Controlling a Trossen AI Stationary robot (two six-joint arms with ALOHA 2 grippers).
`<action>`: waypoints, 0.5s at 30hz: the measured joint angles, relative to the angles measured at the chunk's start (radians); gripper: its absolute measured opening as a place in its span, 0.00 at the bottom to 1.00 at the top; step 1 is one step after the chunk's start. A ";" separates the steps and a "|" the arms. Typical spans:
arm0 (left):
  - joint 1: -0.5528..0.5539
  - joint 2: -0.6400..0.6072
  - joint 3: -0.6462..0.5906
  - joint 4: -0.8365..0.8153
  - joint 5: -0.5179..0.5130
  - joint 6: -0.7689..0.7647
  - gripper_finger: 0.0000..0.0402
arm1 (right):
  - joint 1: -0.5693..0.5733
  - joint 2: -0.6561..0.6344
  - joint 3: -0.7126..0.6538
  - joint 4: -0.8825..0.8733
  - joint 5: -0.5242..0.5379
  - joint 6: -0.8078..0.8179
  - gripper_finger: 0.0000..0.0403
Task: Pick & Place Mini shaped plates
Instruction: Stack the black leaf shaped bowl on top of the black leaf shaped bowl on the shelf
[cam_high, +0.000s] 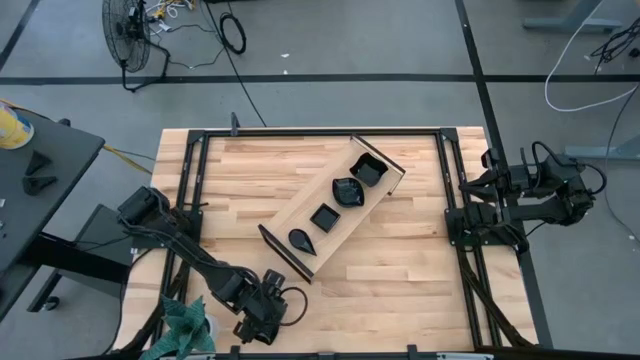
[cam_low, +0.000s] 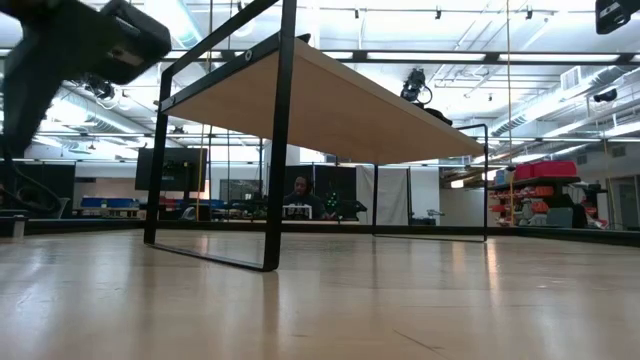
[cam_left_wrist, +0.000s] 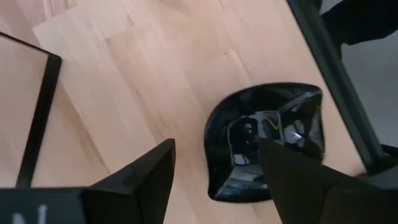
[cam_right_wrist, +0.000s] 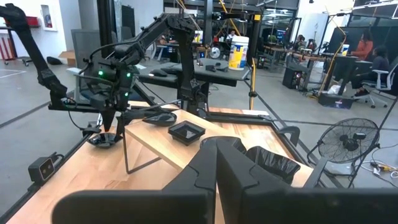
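Observation:
One mini shaped plate (cam_left_wrist: 261, 140), glossy black with a wavy rim, lies flat on the wood near the table's front left corner. My left gripper (cam_left_wrist: 217, 180) points down over it and is open. One finger (cam_left_wrist: 140, 183) stands over bare wood beside the plate and the other finger (cam_left_wrist: 305, 183) over the plate's near part. The right wrist view shows this plate (cam_right_wrist: 99, 140) under the left arm's gripper. Several more black plates (cam_high: 348, 191) sit in the long wooden tray (cam_high: 310, 205). My right gripper (cam_right_wrist: 216, 168) waits shut at the table's right edge. My left gripper comes at the plate from above, slanting, with its fingers spread wider than half the plate. One finger covers the plate's near rim (cam_left_wrist: 280, 155) in the wrist view, and I cannot tell whether it touches the rim. The plate lies flat on the table.
The tray lies slantwise across the table's middle on black end frames (cam_high: 283, 252). Black rails (cam_high: 190, 190) run along the table's left and right sides. A green spiky object (cam_high: 182, 325) stands at the front left corner, close to the left arm.

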 joint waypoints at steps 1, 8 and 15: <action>0.000 0.005 0.000 0.004 -0.010 0.001 0.58 | 0.000 0.000 0.000 0.000 0.000 0.000 0.03; 0.000 0.050 0.000 0.000 -0.030 -0.002 0.58 | 0.000 0.000 0.000 0.000 0.000 0.000 0.03; 0.000 0.090 -0.003 0.011 -0.010 -0.002 0.58 | 0.000 0.000 0.000 0.000 0.000 0.000 0.03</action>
